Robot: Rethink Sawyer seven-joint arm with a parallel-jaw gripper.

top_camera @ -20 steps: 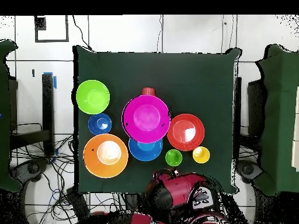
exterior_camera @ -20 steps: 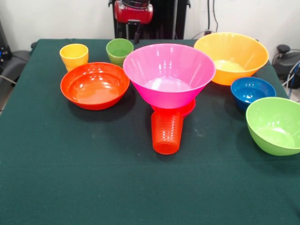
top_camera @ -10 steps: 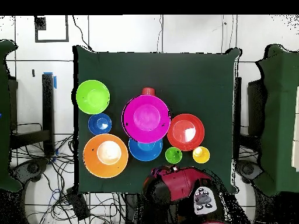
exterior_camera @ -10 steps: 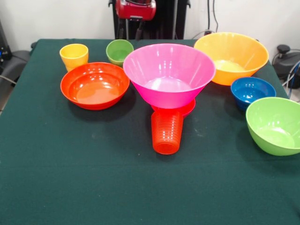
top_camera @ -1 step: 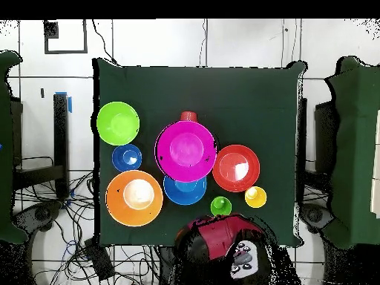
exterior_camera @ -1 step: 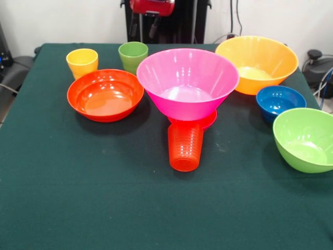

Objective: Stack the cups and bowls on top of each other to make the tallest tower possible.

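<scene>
Only one thing on the table point(exterior_camera @ -1 step: 78, 198) has moved in the last second: the green cup point(exterior_camera @ -1 step: 133, 53) has slid a little toward the robot's edge and now stands slightly further from the red bowl point(exterior_camera @ -1 step: 105, 94) and the pink bowl point(exterior_camera @ -1 step: 187, 78). Meanwhile the arm point(exterior_camera @ -1 step: 152, 6) has drawn up and back, so that only its red end shows at the far edge. The claw point(exterior_camera @ -1 step: 144, 28) is dark against the background, and it is spread wide open. It appears to hold nothing.

Everything else sits as it did. The pink bowl stays near the middle of the table, raised on a small reddish piece under its base. The ribbed orange cup point(exterior_camera @ -1 step: 185, 146) stands just in front of it. The yellow cup point(exterior_camera @ -1 step: 82, 61) is near the far left corner, and the orange bowl point(exterior_camera @ -1 step: 257, 62) near the far right corner. The small blue bowl point(exterior_camera @ -1 step: 280, 100) and lime bowl point(exterior_camera @ -1 step: 304, 138) lie along the right edge. A medium blue bowl point(top_camera @ -1 step: 185, 191) sits between the pink bowl and the robot's edge.

For the task this looks like no gain: the tower is no taller, and the green cup has probably only been nudged, not picked up.
</scene>
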